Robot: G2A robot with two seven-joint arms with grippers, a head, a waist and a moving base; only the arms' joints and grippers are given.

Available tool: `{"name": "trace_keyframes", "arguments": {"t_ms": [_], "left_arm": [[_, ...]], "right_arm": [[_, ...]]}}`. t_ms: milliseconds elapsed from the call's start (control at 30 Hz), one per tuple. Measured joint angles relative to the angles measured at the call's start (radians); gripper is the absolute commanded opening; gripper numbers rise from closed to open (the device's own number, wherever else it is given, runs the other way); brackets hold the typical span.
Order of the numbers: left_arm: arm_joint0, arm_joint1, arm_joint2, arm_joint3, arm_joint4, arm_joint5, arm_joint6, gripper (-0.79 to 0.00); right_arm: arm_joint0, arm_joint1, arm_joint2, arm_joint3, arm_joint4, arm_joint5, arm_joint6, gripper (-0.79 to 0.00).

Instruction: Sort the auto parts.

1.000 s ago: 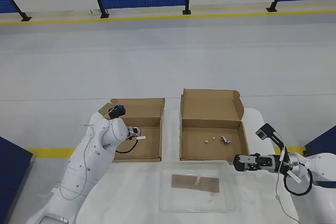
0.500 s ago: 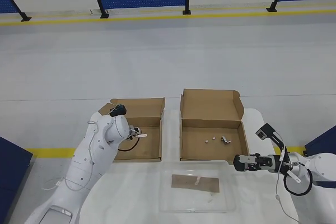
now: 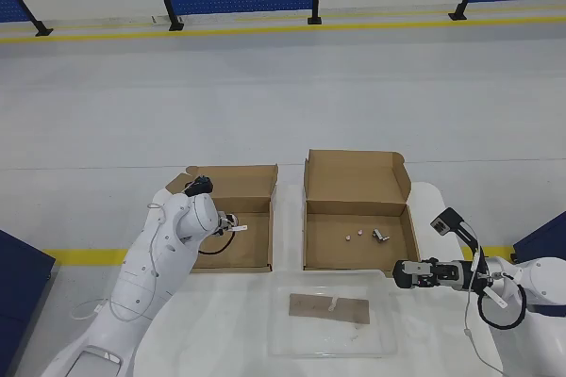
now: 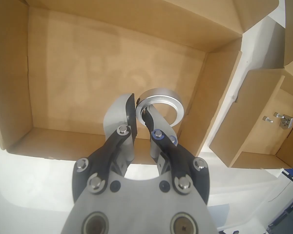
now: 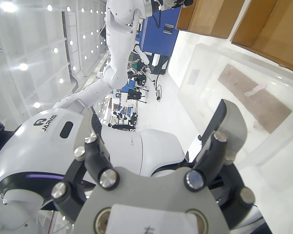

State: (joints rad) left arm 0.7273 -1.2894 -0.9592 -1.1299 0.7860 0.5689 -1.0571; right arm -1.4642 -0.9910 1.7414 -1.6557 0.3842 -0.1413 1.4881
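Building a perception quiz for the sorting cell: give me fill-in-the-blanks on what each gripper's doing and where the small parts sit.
The left gripper is shut on a metal ____.
The right gripper, beside the clear bin, has its jaws ____.
The small bolts lie in a ____ box.
Missing: ring, open, cardboard.

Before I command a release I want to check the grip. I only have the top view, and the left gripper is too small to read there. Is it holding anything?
Observer: Yes. The left gripper is shut on a silver metal ring, one finger inside the ring, one outside.
Operator: Where is the ring?
Observer: Within the left cardboard box, near the middle of its width; whether it touches the floor I cannot tell.
Operator: And the right gripper?
Observer: The right gripper is open, nothing between its fingers.
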Motion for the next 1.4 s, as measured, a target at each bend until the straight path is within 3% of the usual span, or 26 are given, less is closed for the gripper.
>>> {"name": "trace_keyframes", "arguments": {"t_ms": [167,600,933,1400], "left_arm": [[0.017,0.001,-0.009,0.021,-0.006,-0.013,0.018,-0.785],[-0.032,-0.023,0.013,0.175,-0.025,-0.006,0.016,-0.785],[-0.028,-0.027,0.017,0.187,-0.026,-0.018,0.029,-0.785],[-0.131,-0.087,0.097,0.363,-0.053,-0.010,0.022,-0.785]], "right_arm": [[0.000,0.000,0.000,0.000,0.000,0.000,0.000,0.000],[0.000,0.000,0.000,0.000,0.000,0.000,0.000,0.000],[0.000,0.000,0.000,0.000,0.000,0.000,0.000,0.000],[0.000,0.000,0.000,0.000,0.000,0.000,0.000,0.000]]}}
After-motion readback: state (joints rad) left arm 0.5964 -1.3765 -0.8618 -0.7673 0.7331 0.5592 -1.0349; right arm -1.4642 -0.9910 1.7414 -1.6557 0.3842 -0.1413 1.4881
